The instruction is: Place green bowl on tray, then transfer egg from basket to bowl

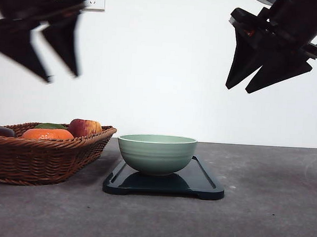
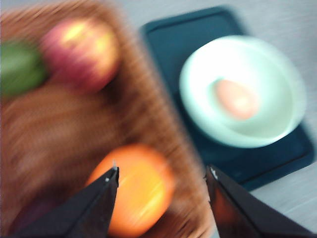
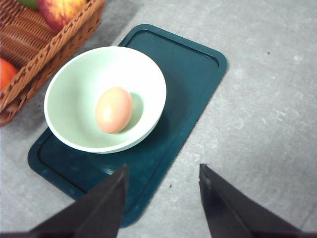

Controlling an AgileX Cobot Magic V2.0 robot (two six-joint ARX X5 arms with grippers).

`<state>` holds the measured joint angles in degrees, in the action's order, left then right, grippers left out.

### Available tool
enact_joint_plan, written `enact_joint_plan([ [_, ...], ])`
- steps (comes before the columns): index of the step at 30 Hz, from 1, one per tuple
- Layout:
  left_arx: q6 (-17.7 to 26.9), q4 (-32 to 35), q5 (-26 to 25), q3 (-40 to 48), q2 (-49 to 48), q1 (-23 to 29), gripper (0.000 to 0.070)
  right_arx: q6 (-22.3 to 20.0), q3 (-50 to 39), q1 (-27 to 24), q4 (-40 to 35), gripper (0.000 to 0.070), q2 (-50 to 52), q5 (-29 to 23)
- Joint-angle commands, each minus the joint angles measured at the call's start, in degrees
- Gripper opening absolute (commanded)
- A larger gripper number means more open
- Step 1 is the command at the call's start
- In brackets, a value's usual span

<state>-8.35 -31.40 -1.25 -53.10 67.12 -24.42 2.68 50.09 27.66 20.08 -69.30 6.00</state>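
We read task as done: green bowl (image 3: 74,99) sits on tray (image 3: 193,64), egg (image 3: 114,109) lies inside bowl. Left gripper (image 1: 50,54) and right gripper (image 1: 267,76) both hang high, fingers about half open, holding nothing. Good finish now: we lift straight clear, no swing over bowl rim. Basket (image 1: 39,155) stands just beside tray, nearly touching; holds apple (image 1: 84,127), orange (image 1: 47,134), something green (image 2: 20,67) — left wrist view blurred, perhaps vegetable. Nothing blocks retreat; basket rim near bowl is only snag.
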Motion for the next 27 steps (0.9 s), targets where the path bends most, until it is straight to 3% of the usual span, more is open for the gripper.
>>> enact_joint_plan([
  [1, -0.30, 0.57, 0.28, 1.82, -2.58, 0.98, 0.0351, -1.67, 0.63, 0.35, -0.33, 0.0277, -0.57, -0.04],
  [9, -0.32, -0.80, 0.28, 9.67, -14.14, 7.44, 0.0350, -1.80, 0.63, 0.35, -0.31, 0.0277, -0.57, -0.02],
  [17, -0.32, -5.34, 0.17, 10.01, -16.30, 9.03, 0.0338, -2.00, 0.63, 0.33, -0.31, 0.0272, -0.57, -0.09],
  [18, -0.32, -5.42, 0.17, 10.01, -16.29, 9.03, 0.0311, -2.00, 0.63, 0.33, -0.41, 0.0259, -0.57, -0.13],
  [19, -0.30, -5.45, 0.13, 10.01, -16.30, 9.03, 0.0117, -1.93, 0.63, 0.33, -0.67, 0.0105, -0.57, -0.13],
  [20, -0.26, -5.46, 0.10, 10.01, -16.31, 9.03, 0.0001, -1.87, 0.63, 0.33, -0.95, 0.0014, -0.57, -0.12],
  [27, -0.16, -6.28, 0.10, 9.99, -16.31, 9.03, 0.0000, -1.62, 0.63, 0.63, -0.75, 0.0015, -0.57, 1.84],
])
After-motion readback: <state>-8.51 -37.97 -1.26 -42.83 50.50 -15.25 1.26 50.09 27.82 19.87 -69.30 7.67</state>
